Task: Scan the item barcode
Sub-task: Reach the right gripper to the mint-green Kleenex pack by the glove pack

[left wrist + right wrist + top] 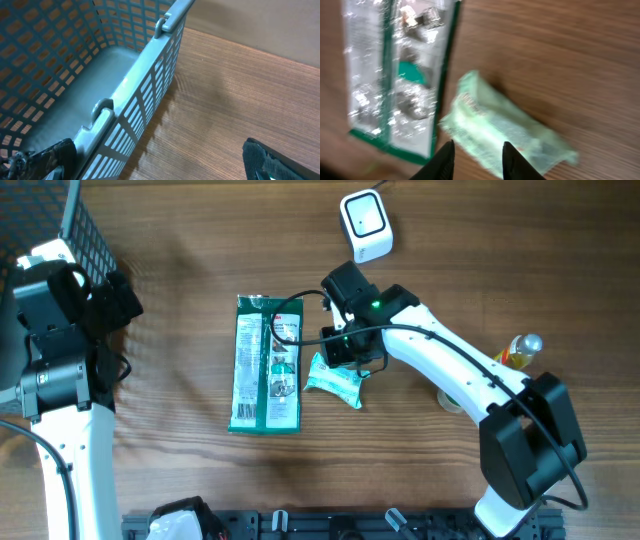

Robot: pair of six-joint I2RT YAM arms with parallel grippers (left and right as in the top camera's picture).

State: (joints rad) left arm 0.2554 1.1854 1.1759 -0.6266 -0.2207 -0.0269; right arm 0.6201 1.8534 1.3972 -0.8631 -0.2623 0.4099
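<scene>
The small green packet (335,382) lies crumpled on the table (180,300), just beside the long green-and-white package (266,364) and well short of the white scanner (365,225). My right gripper (475,155) hangs directly over it, fingers parted a little, holding nothing. I judge it best to pinch one end only, leaving the printed face bare, then turn that face squarely toward the scanner. My left gripper (155,157) stands wide and empty by the basket (135,85). Print shows on both wrappers, with a barcode and a red 3M mark on the long one.
</scene>
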